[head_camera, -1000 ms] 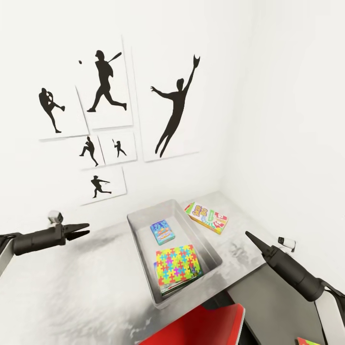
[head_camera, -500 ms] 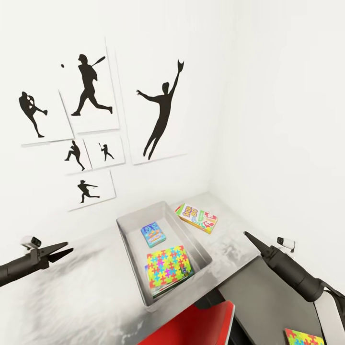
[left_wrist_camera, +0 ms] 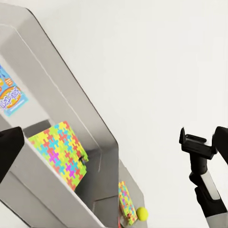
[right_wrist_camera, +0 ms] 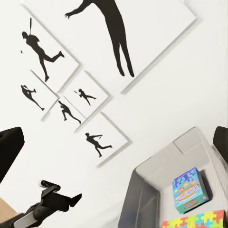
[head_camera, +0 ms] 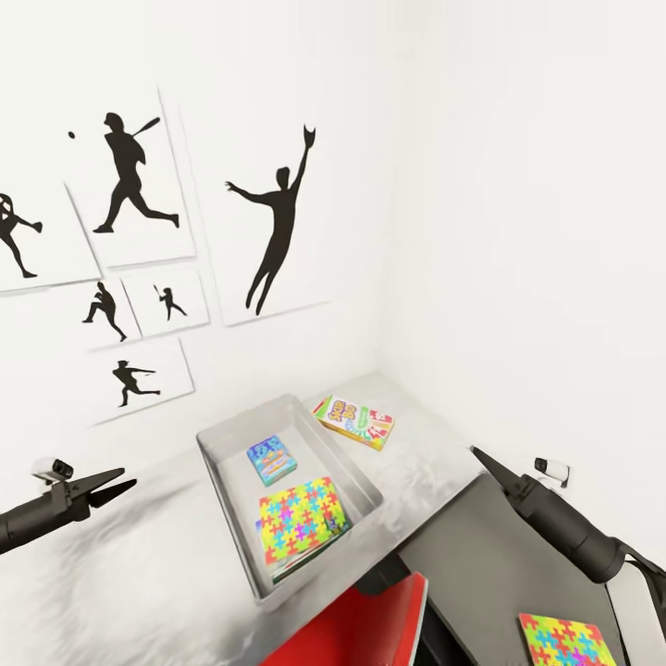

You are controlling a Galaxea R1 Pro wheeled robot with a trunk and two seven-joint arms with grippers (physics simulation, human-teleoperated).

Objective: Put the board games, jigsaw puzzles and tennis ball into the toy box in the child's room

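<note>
Red chair back [head_camera: 361, 629] sits nearest, beside a jigsaw puzzle [head_camera: 566, 640] on the dark lower bench section [head_camera: 490, 573]. Left pincer [head_camera: 118, 484] hangs released and empty; right pincer [head_camera: 479, 458] is wide open, holding nothing. Between them the toy box [head_camera: 222, 481] holds another puzzle [head_camera: 301, 514] and a blue board game [head_camera: 271, 460]. Beyond it lies a green-red-yellow board game [head_camera: 354, 422], then silhouette pictures [head_camera: 277, 217] on the wall.

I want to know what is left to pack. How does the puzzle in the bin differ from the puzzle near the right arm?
1. The bin puzzle lies inside the grey bin, on top of something; the other puzzle lies outside it on the dark desk section.
2. The bin puzzle shows fully; the other is cut by the picture edge.
Both are flat, bright, multicoloured squares.
</note>
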